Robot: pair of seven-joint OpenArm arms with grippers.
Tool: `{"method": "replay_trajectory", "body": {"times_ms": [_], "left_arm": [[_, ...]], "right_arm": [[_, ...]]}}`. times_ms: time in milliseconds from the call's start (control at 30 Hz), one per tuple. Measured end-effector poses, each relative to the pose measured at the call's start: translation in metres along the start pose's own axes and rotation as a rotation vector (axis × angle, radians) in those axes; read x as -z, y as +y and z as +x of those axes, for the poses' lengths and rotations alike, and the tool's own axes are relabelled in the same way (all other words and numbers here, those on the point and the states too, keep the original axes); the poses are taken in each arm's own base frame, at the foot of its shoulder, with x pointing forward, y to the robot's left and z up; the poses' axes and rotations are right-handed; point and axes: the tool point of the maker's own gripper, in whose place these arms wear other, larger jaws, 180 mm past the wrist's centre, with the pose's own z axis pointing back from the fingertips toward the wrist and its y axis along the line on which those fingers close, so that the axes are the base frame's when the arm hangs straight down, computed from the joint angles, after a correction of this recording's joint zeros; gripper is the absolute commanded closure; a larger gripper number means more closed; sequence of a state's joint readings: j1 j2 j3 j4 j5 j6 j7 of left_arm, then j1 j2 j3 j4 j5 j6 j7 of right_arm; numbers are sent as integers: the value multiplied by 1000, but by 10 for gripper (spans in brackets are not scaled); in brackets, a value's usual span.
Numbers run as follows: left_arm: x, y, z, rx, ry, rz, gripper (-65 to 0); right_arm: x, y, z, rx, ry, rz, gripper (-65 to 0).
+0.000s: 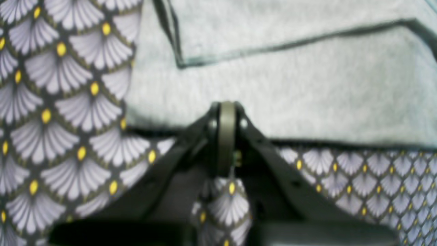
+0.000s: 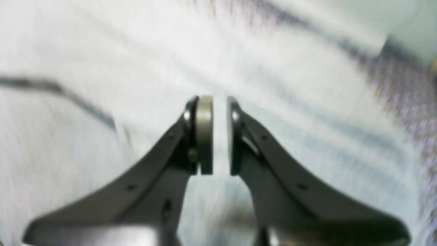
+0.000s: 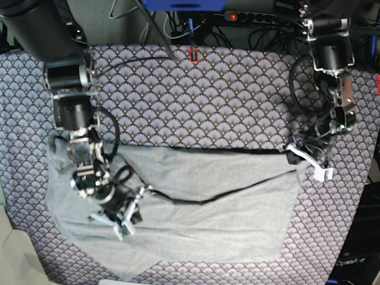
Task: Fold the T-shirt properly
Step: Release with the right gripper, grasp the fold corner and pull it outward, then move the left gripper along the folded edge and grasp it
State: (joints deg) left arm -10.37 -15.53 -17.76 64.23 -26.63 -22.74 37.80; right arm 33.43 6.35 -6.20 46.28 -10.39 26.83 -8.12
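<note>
While one purple-grey fan-scale tablecloth (image 3: pixel 196 101) covers the whole work surface, one T-shirt (image 3: pixel 225 231) lies spread across the part of it nearest the base camera, light heather-grey, with a folded upper layer whose dark edge runs across the middle of the garment. Two arms reach in, one at each side of the shirt. Over the shirt's side that sits on the left of the base view, the right gripper (image 2: pixel 216 136) hangs above the grey fabric; its wrist view is blurred, yet a narrow gap shows between the two pads, with nothing between them. At the opposite side of the shirt, the left gripper (image 1: pixel 226 136) sits at the garment's edge where it meets the cloth, its jaws pressed together; whether fabric is pinched there I cannot tell.
</note>
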Motion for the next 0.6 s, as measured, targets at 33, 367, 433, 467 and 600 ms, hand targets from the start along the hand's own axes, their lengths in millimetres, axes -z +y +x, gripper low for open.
{"method": "replay_trajectory", "body": {"times_ms": [33,367,433,467,600], "left_arm": [[-2,-2,4,11,-9,-1,0],[-2,-22,58,49,-119,-38,0],[7,-29,57,68,-98,-47,0],[12,-34,52,90,-73,-55,0],[34,-48,22,181,48,-49,0]], "right_arm": [[-5,5,-10,-5,8,2,-52],[-54,56,5,-96,-78,-1,-52],[-65,57,4,-113,-81,-15,-54],[-70,59,3,-122,-82,-19,-54],[-79,65,-6,-151,-65,-24,-53]]}}
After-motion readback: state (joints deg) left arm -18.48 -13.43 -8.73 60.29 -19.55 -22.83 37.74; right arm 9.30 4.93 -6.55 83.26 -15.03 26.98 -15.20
